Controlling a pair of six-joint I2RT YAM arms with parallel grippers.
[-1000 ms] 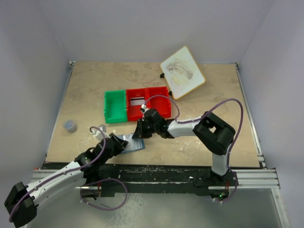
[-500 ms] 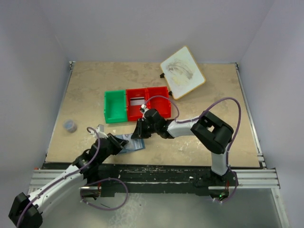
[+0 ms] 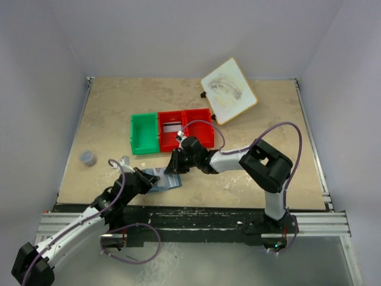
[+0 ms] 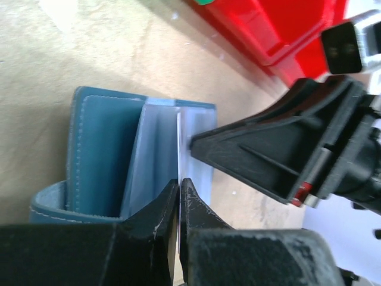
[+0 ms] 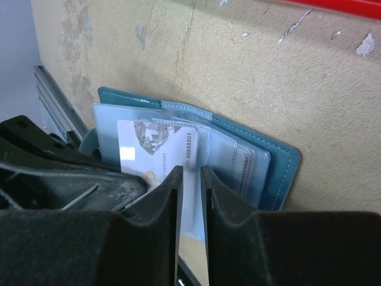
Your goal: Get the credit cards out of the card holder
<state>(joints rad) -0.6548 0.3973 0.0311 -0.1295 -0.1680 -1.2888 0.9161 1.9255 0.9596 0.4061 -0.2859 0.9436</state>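
Table (image 3: 119, 107) — card holder (image 4: 101, 155), 1 green bin (image 3: 144, 134), 2 red bins (image 3: 202, 133), board (image 3: 229, 90)

A beige, marbled tabletop (image 3: 107, 113) is filling the middle of the overhead frame. A green bin (image 3: 144, 148) is sitting left of centre, and two red bins are standing just beside it on its right, their walls appearing to touch. A white wood-rimmed board (image 3: 228, 90) with a faint grey sketch is lying tilted at the upper right, apart from the bins. A small round grey-blue object (image 3: 88, 157) is resting near the left edge, too small to identify.
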